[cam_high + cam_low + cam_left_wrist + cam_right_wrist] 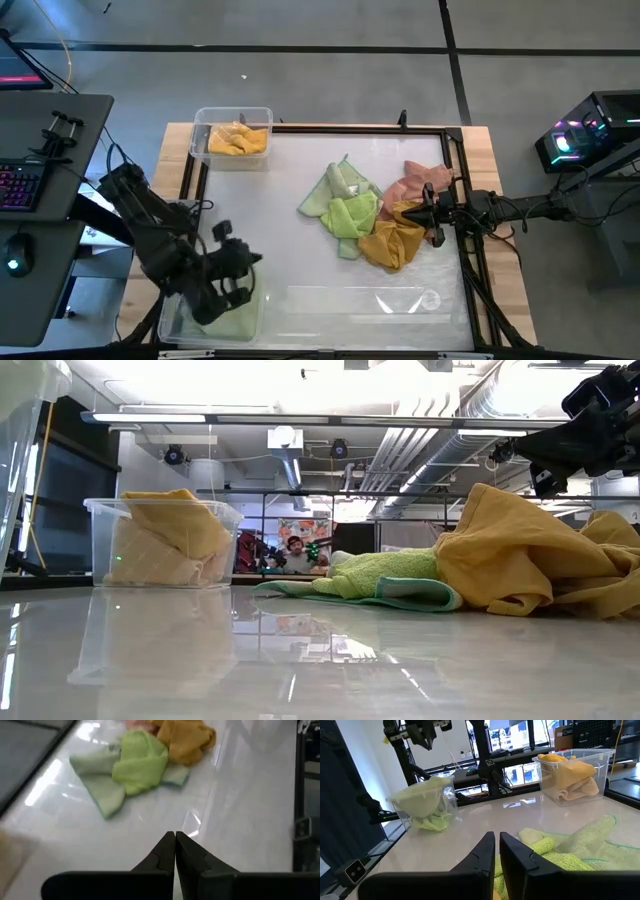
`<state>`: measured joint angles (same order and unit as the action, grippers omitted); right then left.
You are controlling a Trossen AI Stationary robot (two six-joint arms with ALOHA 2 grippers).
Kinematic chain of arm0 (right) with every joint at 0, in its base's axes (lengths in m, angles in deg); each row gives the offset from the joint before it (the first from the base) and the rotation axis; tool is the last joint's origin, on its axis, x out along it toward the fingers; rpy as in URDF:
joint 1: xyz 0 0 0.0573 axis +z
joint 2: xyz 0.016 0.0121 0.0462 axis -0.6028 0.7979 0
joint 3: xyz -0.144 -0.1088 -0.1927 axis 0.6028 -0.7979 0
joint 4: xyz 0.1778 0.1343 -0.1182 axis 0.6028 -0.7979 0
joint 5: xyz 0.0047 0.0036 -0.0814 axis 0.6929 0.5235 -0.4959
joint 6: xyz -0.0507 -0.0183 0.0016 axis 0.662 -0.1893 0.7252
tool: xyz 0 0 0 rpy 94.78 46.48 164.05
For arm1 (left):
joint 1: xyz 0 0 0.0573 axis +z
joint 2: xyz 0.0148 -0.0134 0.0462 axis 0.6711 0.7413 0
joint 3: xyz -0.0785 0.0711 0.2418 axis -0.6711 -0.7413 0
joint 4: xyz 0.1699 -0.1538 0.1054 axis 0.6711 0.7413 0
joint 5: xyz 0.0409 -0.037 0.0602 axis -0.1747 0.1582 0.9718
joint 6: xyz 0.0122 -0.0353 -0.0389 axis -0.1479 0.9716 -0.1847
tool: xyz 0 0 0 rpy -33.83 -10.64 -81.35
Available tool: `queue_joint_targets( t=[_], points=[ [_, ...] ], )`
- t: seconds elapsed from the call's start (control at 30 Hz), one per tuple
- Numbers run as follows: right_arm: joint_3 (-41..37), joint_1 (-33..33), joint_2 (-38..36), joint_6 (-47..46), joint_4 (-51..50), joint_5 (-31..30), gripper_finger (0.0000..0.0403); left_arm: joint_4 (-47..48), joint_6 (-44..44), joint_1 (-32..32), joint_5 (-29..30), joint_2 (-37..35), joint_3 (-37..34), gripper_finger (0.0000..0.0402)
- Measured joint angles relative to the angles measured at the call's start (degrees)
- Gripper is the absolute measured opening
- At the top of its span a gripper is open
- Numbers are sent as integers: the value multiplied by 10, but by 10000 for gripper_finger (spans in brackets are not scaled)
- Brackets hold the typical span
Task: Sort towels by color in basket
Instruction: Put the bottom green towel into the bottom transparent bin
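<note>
Loose towels lie in a pile mid-table: pale green, lime green, mustard yellow and salmon pink. The mustard towel lies partly over the lime one. My right gripper hovers shut just above the pile's right side, clear of the cloth in the low view. My left gripper is shut and empty. It is raised over the near-left bin of green towels. The far-left bin holds yellow towels.
A black frame edges the white work surface. Bare surface lies between the pile and the near edge. A desk with a keyboard stands to the left and lit equipment to the right. A person sits far behind.
</note>
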<state>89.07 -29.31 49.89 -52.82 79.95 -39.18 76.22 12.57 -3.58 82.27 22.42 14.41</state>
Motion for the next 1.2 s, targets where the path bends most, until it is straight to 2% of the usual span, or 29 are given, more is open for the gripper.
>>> queue_joint_targets(
  t=[0.13, 0.23, 0.33, 0.4, 0.43, 0.53, 0.6, 0.8, 0.93, 1.1, 1.2],
  points=[
    [0, 0, 0, 0, 0, 0, 22, -62, -110, 38, -33, 16, 0, 0],
    [0, 0, 0, 0, 0, 0, 22, -97, -173, 64, -104, 31, 0, 1],
    [0, 0, 0, 0, 0, 0, 22, -96, -176, 75, -185, 40, 0, 3],
    [0, 0, 0, 0, 0, 0, 22, -68, -150, 73, -239, 42, 0, 3],
    [0, 0, 0, 0, 0, 0, 22, -46, -125, 68, -246, 42, 0, 3],
    [0, 0, 0, 0, 0, 0, 22, 26, -39, 48, -212, 42, 0, 3],
    [0, 0, 0, 0, 0, 0, 22, 41, 4, 39, -211, 43, -5, 3],
    [0, 0, 0, 0, 0, 0, 22, -28, 66, 9, -234, 43, -74, 3],
    [0, 0, 0, 0, 0, 0, 22, -85, 122, -12, -296, 43, -133, 2],
    [0, 0, 0, 0, 0, 0, 22, -88, 203, -46, -324, 44, -173, 2],
    [0, 0, 0, 0, 0, 0, 22, -77, 236, -56, -366, 44, -180, 2]
  ],
)
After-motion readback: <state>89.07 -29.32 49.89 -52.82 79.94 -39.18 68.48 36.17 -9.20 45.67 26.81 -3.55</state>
